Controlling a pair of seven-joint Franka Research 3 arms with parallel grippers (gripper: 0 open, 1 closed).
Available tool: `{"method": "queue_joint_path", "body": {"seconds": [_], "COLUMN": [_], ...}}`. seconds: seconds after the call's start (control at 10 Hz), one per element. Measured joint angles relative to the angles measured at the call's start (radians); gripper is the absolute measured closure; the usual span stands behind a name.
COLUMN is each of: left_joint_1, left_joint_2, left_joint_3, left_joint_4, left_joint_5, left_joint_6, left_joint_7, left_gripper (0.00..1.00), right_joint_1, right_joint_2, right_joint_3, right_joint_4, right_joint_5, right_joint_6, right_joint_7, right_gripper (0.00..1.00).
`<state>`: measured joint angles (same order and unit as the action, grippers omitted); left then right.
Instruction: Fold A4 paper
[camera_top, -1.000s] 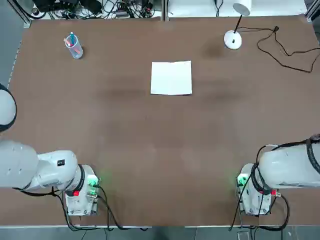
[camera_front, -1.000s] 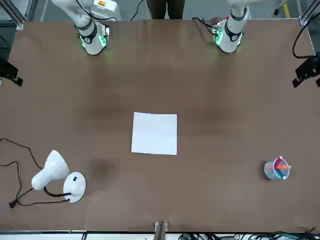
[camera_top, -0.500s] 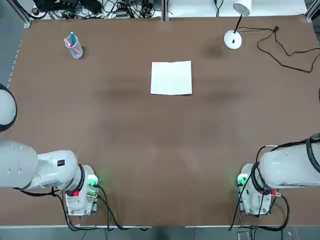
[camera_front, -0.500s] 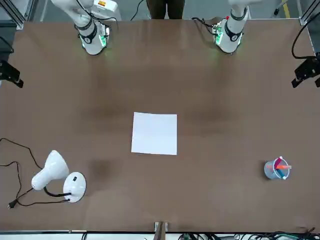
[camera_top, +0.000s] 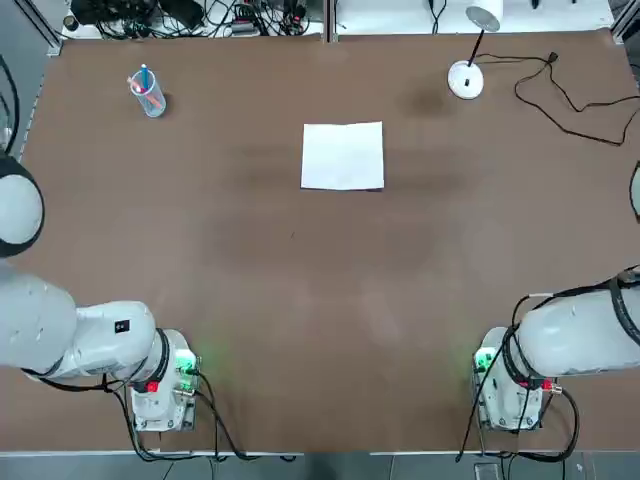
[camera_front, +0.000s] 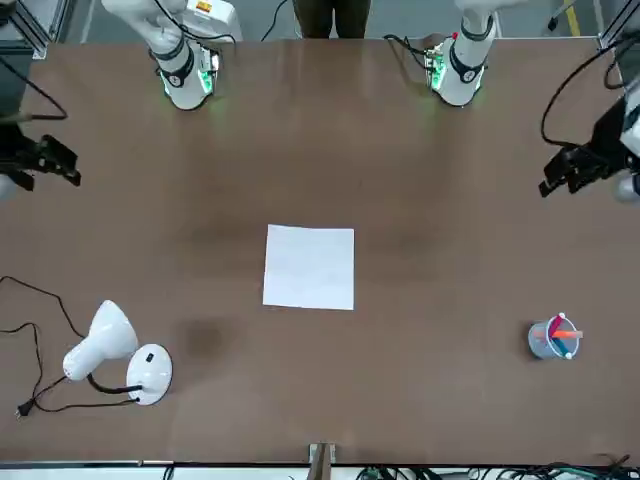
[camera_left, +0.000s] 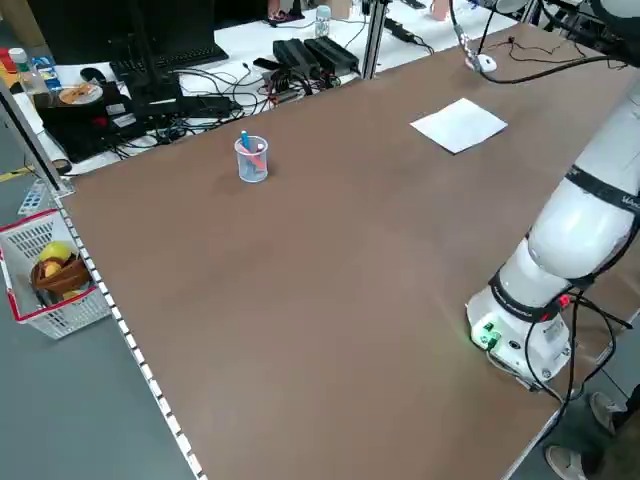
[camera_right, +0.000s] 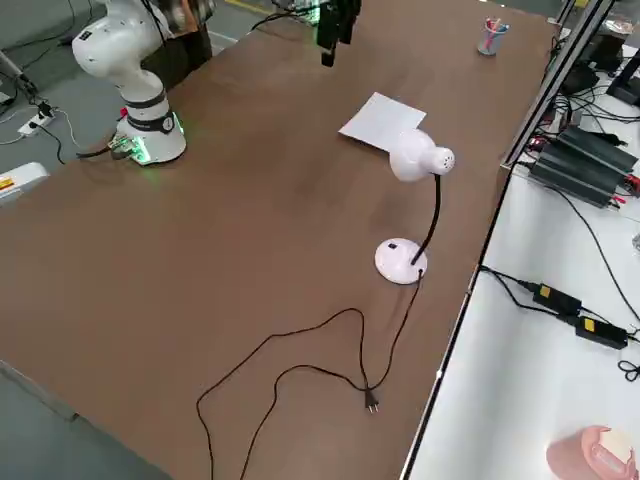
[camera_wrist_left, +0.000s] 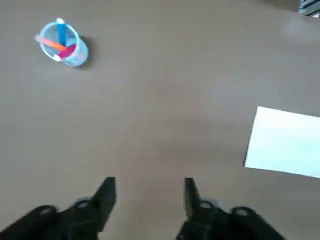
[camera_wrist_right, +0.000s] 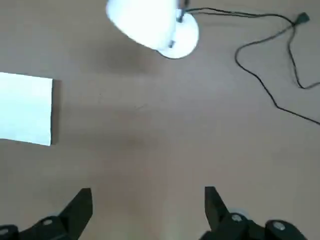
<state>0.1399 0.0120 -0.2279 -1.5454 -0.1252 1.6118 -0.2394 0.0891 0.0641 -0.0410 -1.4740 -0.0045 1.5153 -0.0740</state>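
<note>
The approach step is judged to be in hand: no fold has been started, and the A4 paper (camera_top: 343, 155) is seen lying flat and untouched on the brown table (camera_top: 300, 300), toward twelve o'clock of the table's middle in the top view. Neither gripper is near it.

The left gripper (camera_front: 568, 172) is seen at three o'clock of the sheet in the front view, well apart from it and above the table, with nothing between its fingers; in its wrist view the two fingers (camera_wrist_left: 106, 192) are parted with bare table between them. The right gripper (camera_front: 45, 160) is seen toward nine o'clock in the same view, likewise well apart and carrying nothing, its fingers (camera_wrist_right: 80, 207) spread wide.

The next move is judged to call for both grippers being brought inward and down to an edge of the sheet, so that one edge can be lifted while the rest is held flat.

In the top view the sheet appears only slightly wider than deep, so its long axis is read as running from nine to three o'clock, edges square to the table's edges. A pen cup (camera_top: 148, 92) stands at about ten o'clock of the sheet, a white desk lamp (camera_top: 467, 78) at about two o'clock; both are well apart from it.
</note>
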Motion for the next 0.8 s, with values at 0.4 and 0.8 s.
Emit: {"method": "queue_joint_path", "body": {"seconds": [0.4,0.8], "left_joint_1": [-0.012,-0.182], "left_joint_2": [0.057,0.324], "left_joint_3": [-0.157,-0.223], "left_joint_4": [-0.001,0.011], "left_joint_5": [-0.061,0.052], "left_joint_6": [0.141,0.386], "left_joint_7": [-0.261,-0.484], "left_gripper": [0.99,0.99], "right_joint_1": [0.059,0.063], "right_joint_2": [0.005,0.011], "right_joint_3": [0.023,0.023], "right_joint_4": [-0.180,-0.415], "right_joint_5": [0.101,0.245], "right_joint_6": [0.162,0.400], "right_joint_7": [0.056,0.072], "right_gripper": [0.01,0.07]}}
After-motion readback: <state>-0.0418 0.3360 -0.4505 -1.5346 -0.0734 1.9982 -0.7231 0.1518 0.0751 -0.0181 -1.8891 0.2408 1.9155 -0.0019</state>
